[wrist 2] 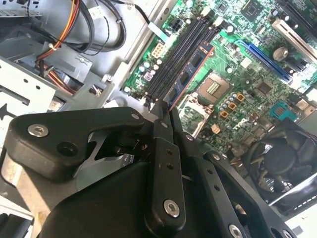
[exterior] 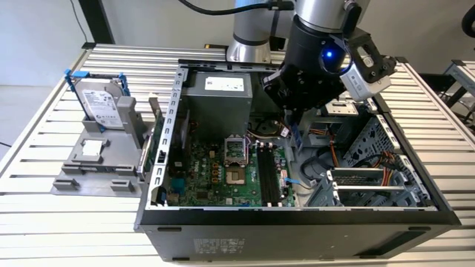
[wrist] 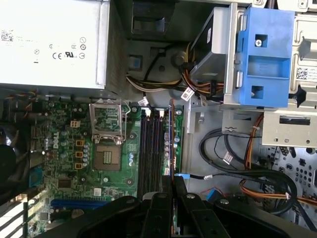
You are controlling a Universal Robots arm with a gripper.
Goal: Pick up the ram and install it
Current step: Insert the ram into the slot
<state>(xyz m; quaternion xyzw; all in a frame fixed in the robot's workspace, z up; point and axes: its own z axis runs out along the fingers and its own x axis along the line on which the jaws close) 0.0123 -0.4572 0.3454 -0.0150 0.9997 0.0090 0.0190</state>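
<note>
Held the ram (wrist 2: 190, 69) pinched tight in the gripper (wrist 2: 165, 110), clamped shut on the stick's edge. Presented it edge-on, roughly parallel to the black memory slots (wrist: 150, 148) and just beside them above the motherboard (wrist: 69, 153). Hung at upper centre of the exterior view, within the open computer case (exterior: 175, 105). Could not tell whether seated or just above a slot. Judged best done so: with the stick square to the slot, notch matched to key, pressure straight down and even, no twisting.

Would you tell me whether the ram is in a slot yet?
Out: the shut gripper holds the ram above the empty slots.
</note>
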